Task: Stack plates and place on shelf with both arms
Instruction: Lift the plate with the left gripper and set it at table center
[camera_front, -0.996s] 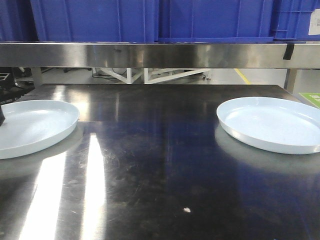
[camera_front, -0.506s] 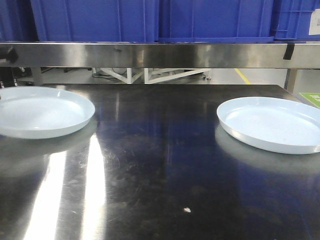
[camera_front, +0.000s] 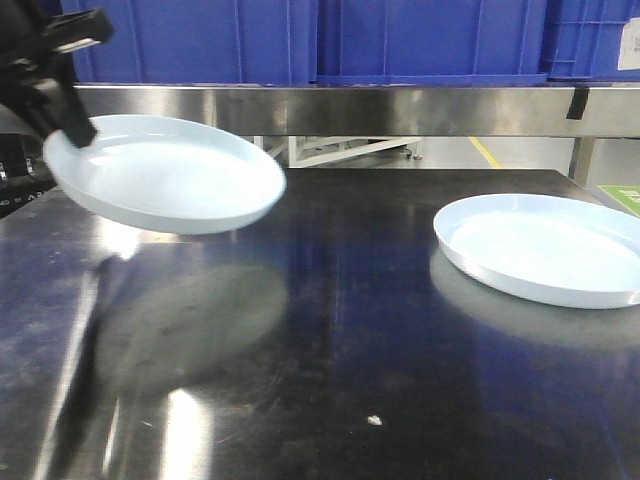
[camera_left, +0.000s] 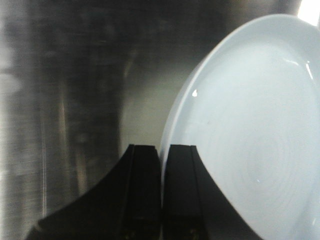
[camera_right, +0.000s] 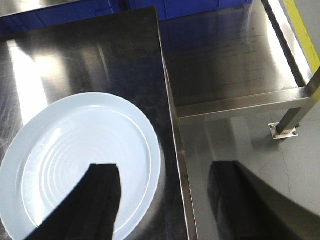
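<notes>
Where the dark steel table (camera_front: 350, 330) fills the near ground, a steel shelf (camera_front: 400, 108) runs across its far side, with blue bins (camera_front: 430, 35) in a row on top. The left plate (camera_front: 170, 175) hangs in the air above the far left of the table, its far rim overlapping the shelf edge in view, and tilted, its right rim lower than its left, with a blurred reflection on the steel beneath it. The right plate (camera_front: 545, 245) lies flat on the table at the right, close to the table's right edge and well apart from the other. The left gripper (camera_front: 62, 95) is clamped on the left plate's far left rim; in the wrist view its two black fingers (camera_left: 145, 190) stand close together with the rim pinched between them. The right gripper (camera_right: 162, 167) is spread wide and holds nothing: one finger shows over the right plate, the other past the table's edge. A small pale speck (camera_front: 373, 420) lies on the near middle of the table.
</notes>
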